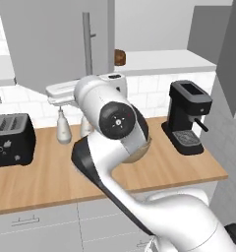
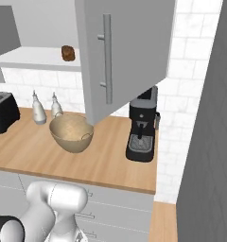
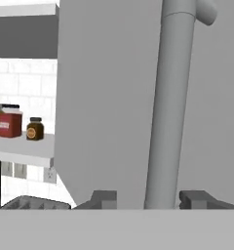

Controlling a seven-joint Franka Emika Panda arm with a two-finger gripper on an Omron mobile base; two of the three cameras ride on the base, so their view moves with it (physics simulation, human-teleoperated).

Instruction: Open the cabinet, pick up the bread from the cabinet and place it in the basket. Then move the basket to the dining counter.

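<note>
The gripper [image 3: 152, 199] sits at the bottom centre of the hand view, its two dark fingertips [image 3: 103, 199] spread wide on either side of the cabinet door's vertical metal bar handle [image 3: 170, 105]; the tips flank the bar with a visible gap and do not clamp it. The bar runs from the bottom of the frame up to the top right, against the flat grey face of the cabinet door [image 3: 104, 97].

At the left edge of the hand view, small jars [image 3: 35, 129] stand on a white shelf before white tiles.

In the right base view the cabinet [image 2: 129, 52] stands open, its door swung out across the upper middle of the frame. The bread [image 2: 67, 53], a small dark brown chunk, rests on the white shelf [image 2: 35, 59] at upper left, right beside the door's edge. Directly below, at centre left, the basket [image 2: 71, 133] sits on the wooden worktop [image 2: 106, 158], with two pale bottles [image 2: 38, 108] just behind it and a black coffee machine [image 2: 143, 127] to its right.

In the left base view the white arm [image 1: 115, 123] fills the centre, hiding most of the basket. The bread [image 1: 120, 57] shows at upper centre on the shelf edge, and a dark toaster [image 1: 12, 139] stands at the left edge.
</note>
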